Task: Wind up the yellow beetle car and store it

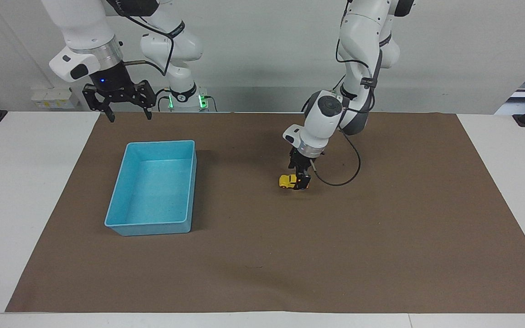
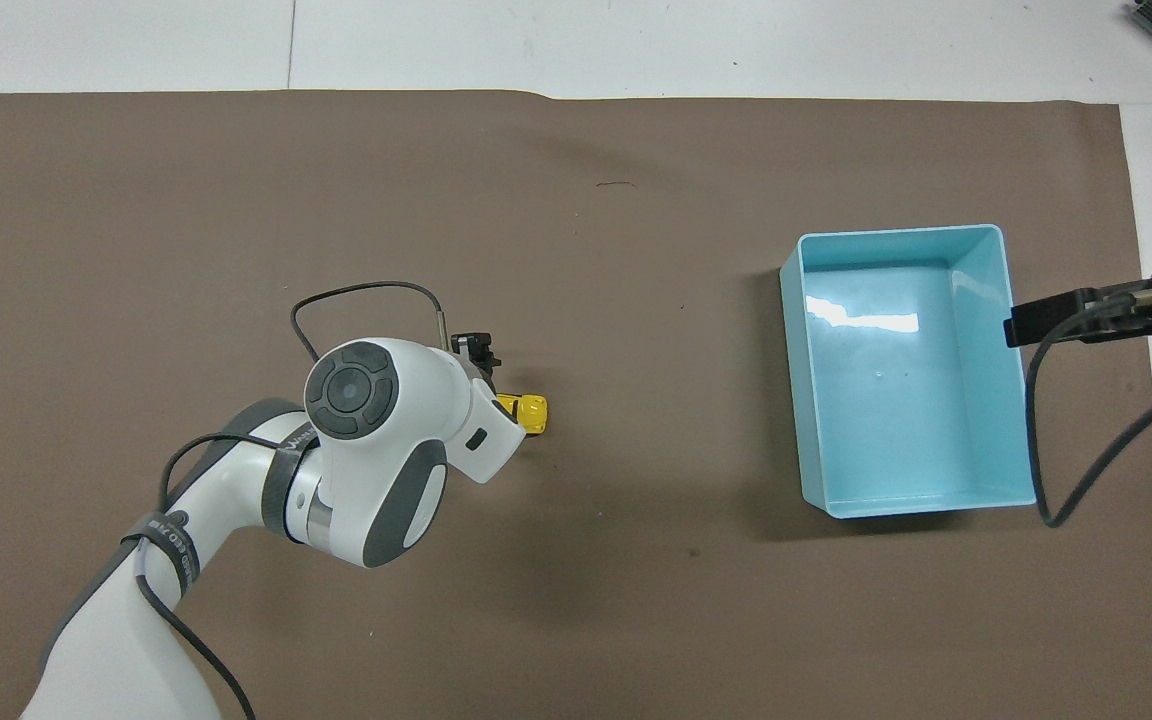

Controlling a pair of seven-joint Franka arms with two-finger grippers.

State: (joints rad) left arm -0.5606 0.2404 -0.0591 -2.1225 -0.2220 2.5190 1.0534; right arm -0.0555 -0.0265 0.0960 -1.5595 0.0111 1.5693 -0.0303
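Left arm comes in from the bottom corner, its wrist housing covering most of the yellow beetle car point(image 2: 532, 413); only the car's end toward the light blue tray point(image 2: 1015, 385) shows. Left tool point(image 2: 489, 385) sits right over the car, fingertips hidden under the wrist. Car is on the brown mat point(image 2: 576, 620), well apart from the tray. Right tool point(image 2: 1076, 316) hangs over the tray's rim at the right arm's end of the surface, cable trailing down
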